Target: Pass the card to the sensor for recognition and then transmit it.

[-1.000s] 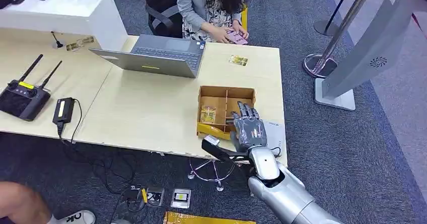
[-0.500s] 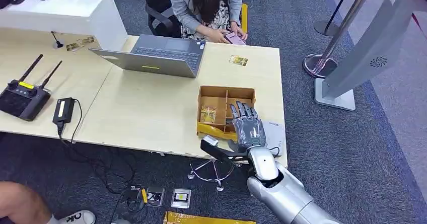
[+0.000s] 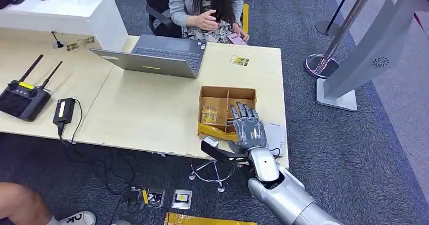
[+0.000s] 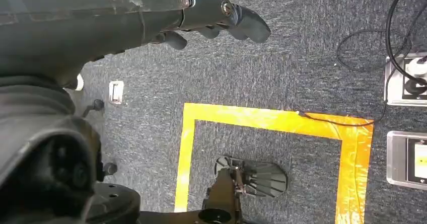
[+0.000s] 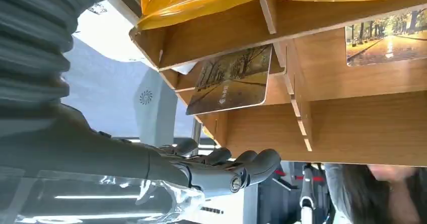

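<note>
Hovering flat and empty, fingers spread, the right hand [image 3: 248, 128] sits over the divided wooden tray [image 3: 215, 92] at the desk's [image 3: 152, 108] near right corner, apparently poised to take a card [image 5: 231, 79].

Brown wooden box [image 3: 226, 99], glossy card [image 5: 231, 80], pale wood-grain table [image 3: 146, 108], rough carpet [image 4: 282, 78]

One box [image 3: 226, 99]; two cards in it [image 5: 231, 80] [image 5: 385, 36], more cards on the desk [image 3: 146, 111]; one laptop [image 3: 157, 55], one remote [image 3: 23, 98], one person [image 3: 205, 7], one kiosk [image 3: 372, 45]
</note>
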You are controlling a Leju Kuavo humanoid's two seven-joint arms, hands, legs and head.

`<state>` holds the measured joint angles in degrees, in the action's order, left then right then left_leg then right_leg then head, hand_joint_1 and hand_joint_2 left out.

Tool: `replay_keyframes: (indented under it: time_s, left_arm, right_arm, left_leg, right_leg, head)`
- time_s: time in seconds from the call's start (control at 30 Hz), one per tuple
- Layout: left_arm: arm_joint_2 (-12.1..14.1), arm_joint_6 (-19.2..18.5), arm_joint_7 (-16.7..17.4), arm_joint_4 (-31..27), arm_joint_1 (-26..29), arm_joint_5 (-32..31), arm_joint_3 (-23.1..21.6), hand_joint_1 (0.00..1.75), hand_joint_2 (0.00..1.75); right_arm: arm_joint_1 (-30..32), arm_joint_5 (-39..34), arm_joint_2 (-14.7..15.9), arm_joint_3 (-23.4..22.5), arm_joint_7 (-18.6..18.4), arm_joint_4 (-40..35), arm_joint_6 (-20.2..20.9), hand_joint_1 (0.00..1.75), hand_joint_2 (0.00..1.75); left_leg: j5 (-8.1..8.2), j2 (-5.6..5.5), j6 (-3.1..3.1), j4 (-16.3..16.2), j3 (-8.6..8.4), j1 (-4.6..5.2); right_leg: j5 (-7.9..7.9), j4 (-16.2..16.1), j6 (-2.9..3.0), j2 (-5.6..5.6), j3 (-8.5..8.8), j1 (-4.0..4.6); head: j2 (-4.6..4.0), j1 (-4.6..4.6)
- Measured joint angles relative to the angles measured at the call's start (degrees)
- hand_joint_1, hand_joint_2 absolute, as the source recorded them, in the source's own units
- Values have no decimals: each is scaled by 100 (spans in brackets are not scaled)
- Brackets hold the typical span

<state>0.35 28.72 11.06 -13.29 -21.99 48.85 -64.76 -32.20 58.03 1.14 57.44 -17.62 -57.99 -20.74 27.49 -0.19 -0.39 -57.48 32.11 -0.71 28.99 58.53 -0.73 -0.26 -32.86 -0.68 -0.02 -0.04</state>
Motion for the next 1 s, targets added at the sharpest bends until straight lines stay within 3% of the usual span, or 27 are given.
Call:
replay_keyframes:
  time_s: [0.4, 0.43, 0.47, 0.5, 0.53, 0.77, 0.8, 0.83, 0.9, 1.0]
  left_arm:
    - [0, 0, 0, 0, 0, -7, -2, 0, 0]
    - [0, 0, 0, 0, 0, -9, -2, 0, 0]
    - [0, 0, 0, 0, 0, -9, -2, 0, 0]
    - [0, 0, 0, 0, 0, -9, -2, 0, 0]
    - [0, 0, 0, 0, 0, -11, -2, 0, 0]
    - [0, -4, 0, 0, -1, -28, -2, 0, 0]
    - [0, -4, 0, 0, -1, -30, -2, 0, 0]
    - [0, -4, 0, 0, -1, -39, -2, 0, 0]
    - [0, -7, 0, 0, -3, -50, -2, 0, 0]
    - [0, -15, 0, 0, -3, -61, -2, 0, 0]
  right_arm:
    - [-34, -46, -2, 0, -26, 20, 33, 9, 175]
    - [-35, -46, -2, 0, -31, 33, 33, 14, 175]
    - [-35, -46, -2, 0, -31, 37, 33, 44, 175]
    - [-36, -46, -2, 0, -31, 39, 33, 58, 175]
    - [-36, -46, -2, 0, -35, 44, 35, 49, 175]
    - [-36, -44, -2, 0, -72, 70, 35, 51, 175]
    - [-36, -44, -2, 0, -72, 72, 35, 80, 175]
    - [-36, -44, -2, 0, -76, 90, 35, 145, 175]
    - [-37, -42, -2, 0, -92, 96, 33, 166, 175]
    - [-37, -39, 0, 0, -107, 96, 33, 171, 175]
  left_leg:
    - [0, 0, 0, 0, 0, 0]
    - [0, 0, 0, 0, 0, 0]
    - [0, 0, 0, 0, 0, 0]
    - [0, 0, 0, 0, 0, 0]
    - [0, 0, 0, 0, 0, 0]
    - [0, 0, 0, 0, -1, 0]
    - [0, 0, 0, 0, 0, 0]
    - [0, 0, 0, 0, 0, 0]
    - [0, 0, 0, 0, -1, 0]
    - [0, 0, 0, 0, -1, 0]
  right_leg:
    - [0, 0, 0, 0, 0, 0]
    - [0, 0, 0, 0, 0, 0]
    - [0, 0, 0, 0, 0, 0]
    - [0, 0, 0, 0, 0, 0]
    - [0, 0, 0, 0, 0, 0]
    - [0, 0, 0, 0, 0, 0]
    - [0, 0, 0, 0, -1, 0]
    - [0, 0, 0, 0, -1, 0]
    - [0, 0, 0, 0, -1, 0]
    - [0, 0, 0, 1, -1, 0]
  head:
    - [0, 0]
    - [0, 0]
    - [0, 0]
    - [0, 0]
    - [0, 0]
    - [0, 0]
    - [0, 0]
    - [0, 0]
    - [0, 0]
    - [0, 0]
